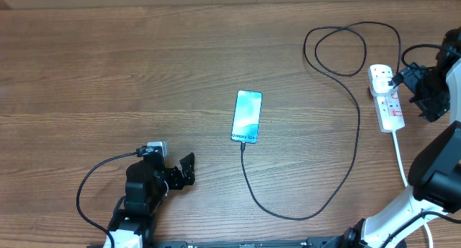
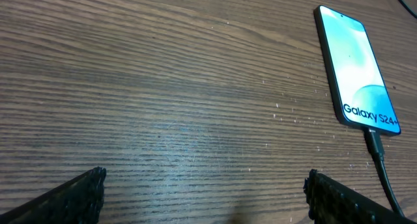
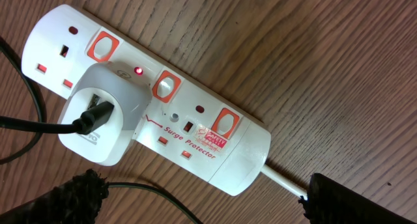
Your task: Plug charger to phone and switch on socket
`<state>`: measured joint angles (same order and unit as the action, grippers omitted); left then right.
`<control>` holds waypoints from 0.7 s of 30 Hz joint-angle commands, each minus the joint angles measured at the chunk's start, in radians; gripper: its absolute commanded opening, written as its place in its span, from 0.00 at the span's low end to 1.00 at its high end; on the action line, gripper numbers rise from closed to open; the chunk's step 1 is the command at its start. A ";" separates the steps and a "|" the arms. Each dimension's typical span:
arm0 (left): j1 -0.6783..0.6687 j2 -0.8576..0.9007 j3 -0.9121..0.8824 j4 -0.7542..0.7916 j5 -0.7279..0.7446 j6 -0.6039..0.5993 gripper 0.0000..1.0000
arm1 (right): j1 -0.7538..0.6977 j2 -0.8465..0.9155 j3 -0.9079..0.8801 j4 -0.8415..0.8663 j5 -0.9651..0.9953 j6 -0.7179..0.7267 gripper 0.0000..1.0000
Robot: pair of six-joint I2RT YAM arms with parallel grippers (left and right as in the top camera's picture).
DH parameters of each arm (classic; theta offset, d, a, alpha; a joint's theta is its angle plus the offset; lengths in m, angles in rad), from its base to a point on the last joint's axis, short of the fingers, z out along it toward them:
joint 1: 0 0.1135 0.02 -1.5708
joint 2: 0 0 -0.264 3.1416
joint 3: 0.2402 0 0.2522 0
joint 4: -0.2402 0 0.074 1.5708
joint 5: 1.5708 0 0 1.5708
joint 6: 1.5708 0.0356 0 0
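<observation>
Wooden table (image 1: 144,60) holds the phone (image 1: 247,116) at its middle; the charger (image 1: 358,125) is plugged into its lower short edge and loops to the socket (image 3: 195,129) at right, where a red light glows; left gripper (image 2: 208,195) and right gripper (image 3: 202,198) both spread wide, empty.

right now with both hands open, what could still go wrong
1. The right hand hangs close above the socket; lifting off might snag the charger cable looped beside the white adapter and loosen it.
2. The left hand sits near the phone; a sweep could catch the cable and pull its connector out.
</observation>
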<state>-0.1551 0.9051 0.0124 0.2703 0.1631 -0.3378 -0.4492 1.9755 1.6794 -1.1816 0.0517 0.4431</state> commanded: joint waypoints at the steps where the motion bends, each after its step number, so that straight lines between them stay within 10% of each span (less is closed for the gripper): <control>1: 0.004 -0.011 -0.008 -0.002 -0.006 -0.006 0.99 | 0.001 -0.030 0.023 0.003 -0.002 -0.006 1.00; 21: 0.004 -0.619 -0.008 -0.345 -0.103 0.109 1.00 | 0.001 -0.030 0.023 0.003 -0.002 -0.006 1.00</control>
<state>-0.1551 0.3656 0.0082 -0.0711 0.0765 -0.2909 -0.4492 1.9755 1.6794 -1.1820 0.0513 0.4435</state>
